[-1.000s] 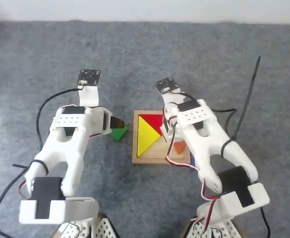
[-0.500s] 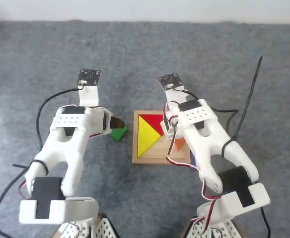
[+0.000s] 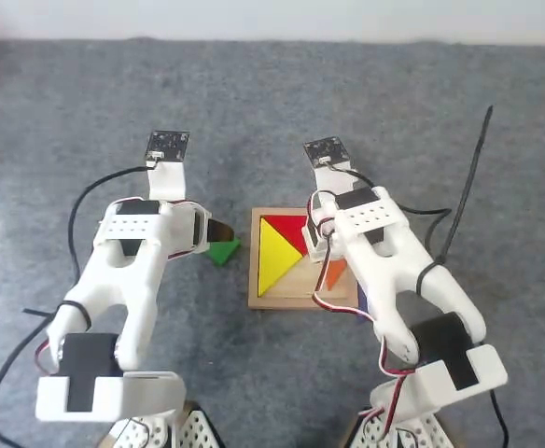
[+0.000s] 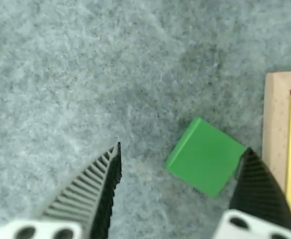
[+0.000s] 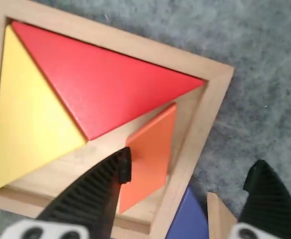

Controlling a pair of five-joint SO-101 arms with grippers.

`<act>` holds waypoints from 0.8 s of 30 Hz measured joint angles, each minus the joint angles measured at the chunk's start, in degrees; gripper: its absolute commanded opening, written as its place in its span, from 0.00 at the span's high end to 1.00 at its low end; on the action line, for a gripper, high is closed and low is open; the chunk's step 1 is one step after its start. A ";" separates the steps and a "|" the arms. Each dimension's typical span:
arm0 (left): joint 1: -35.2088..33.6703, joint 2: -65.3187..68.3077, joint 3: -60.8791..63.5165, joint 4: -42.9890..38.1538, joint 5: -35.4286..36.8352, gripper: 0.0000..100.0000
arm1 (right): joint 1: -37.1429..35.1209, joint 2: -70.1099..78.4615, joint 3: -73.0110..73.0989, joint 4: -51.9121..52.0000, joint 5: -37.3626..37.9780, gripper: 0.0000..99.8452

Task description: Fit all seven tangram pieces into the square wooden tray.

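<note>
Grey, felt-like carpet covers the surface [image 3: 394,103], open and bare from the arms out to its far edge, where a pale strip begins. The square wooden tray [image 3: 254,271] lies between the two white arms. Inside it, a large yellow triangle [image 3: 277,257] and a large red triangle [image 3: 294,229] meet edge to edge, both smooth and glossy. A slanted four-sided orange piece [image 5: 148,159] lies against the red triangle and along the tray's wall, with bare wood showing beside it.

The right hand [image 5: 193,158] is spread wide: one ridged black finger is over the orange piece, the other outside the rim. A blue piece [image 5: 188,221] sits on the carpet just beside the tray's corner.

The left hand [image 4: 182,149] is also spread wide over the carpet, with a flat green piece [image 4: 205,162] between its fingers, close to one and just beside the tray's outer wall. A thin black cable [image 3: 468,177] rises beside the right arm.
</note>
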 measured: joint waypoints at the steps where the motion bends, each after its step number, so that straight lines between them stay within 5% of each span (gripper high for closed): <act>1: 0.00 0.00 0.00 0.00 0.00 0.65 | 0.00 0.00 0.00 -0.44 0.00 0.64; 7: 0.00 0.00 0.00 0.00 0.00 0.65 | 2.64 0.00 0.00 -1.76 0.00 0.64; 24: 0.00 0.00 0.00 0.00 0.00 0.65 | -4.13 -4.22 5.19 -1.32 -0.26 0.64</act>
